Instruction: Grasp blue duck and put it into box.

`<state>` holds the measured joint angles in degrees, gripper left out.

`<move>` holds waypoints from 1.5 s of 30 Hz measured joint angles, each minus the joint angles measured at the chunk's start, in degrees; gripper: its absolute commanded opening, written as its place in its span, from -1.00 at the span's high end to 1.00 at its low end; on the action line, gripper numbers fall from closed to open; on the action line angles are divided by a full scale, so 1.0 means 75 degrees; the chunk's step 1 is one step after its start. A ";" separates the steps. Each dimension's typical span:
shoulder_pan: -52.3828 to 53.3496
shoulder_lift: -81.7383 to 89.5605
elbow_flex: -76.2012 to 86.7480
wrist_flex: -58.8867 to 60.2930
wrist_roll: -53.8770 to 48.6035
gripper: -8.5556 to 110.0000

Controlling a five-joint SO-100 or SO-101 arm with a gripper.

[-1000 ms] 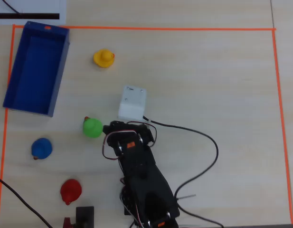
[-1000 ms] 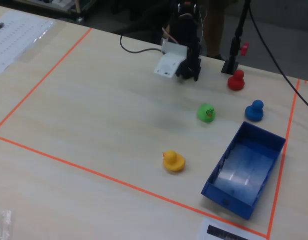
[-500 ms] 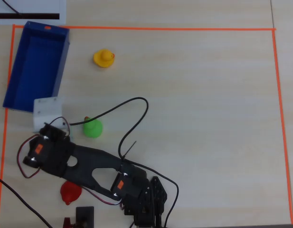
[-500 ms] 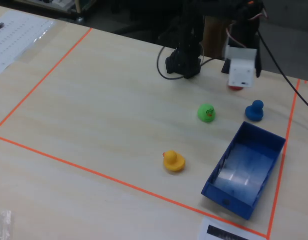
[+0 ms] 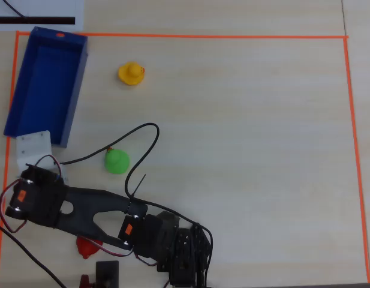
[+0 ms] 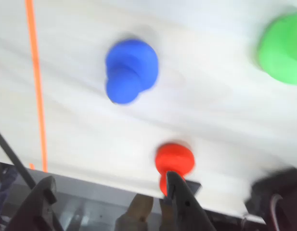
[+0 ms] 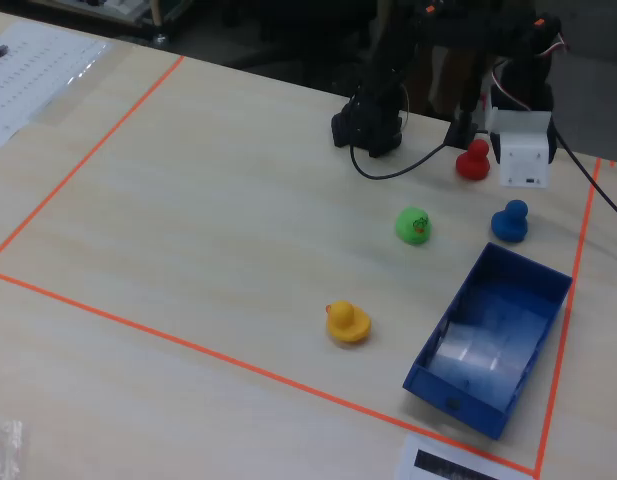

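3 ducks show overhead near the box (image 5: pixel 47 84); the blue one is hidden under the arm (image 5: pixel 83 207). Wrist view: the gripper (image 6: pixel 109 190) is spread, empty, with the blue duck (image 6: pixel 130 70) ahead. Fixed view: the blue duck (image 7: pixel 509 221) sits just beyond the box (image 7: pixel 493 345).

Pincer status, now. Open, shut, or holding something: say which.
Pincer: open and empty in the wrist view, above the table, with the blue duck ahead of it, not yet grasped.
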<state>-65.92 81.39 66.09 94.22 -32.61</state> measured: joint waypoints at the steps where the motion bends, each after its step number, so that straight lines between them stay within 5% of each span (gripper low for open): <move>1: 0.0000 -0.0023 0.0082 -0.0176 -0.0047 0.32; 27: 0.0258 0.0105 0.3809 -0.4172 0.0434 0.31; 29: 0.0258 0.0105 0.3926 -0.4359 0.0457 0.36; 32: 0.0270 0.0105 0.4066 -0.4570 0.0492 0.85; 45: 0.0305 0.0352 0.4430 -0.4582 0.0562 0.85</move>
<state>-63.63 84.02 99.32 59.85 -28.39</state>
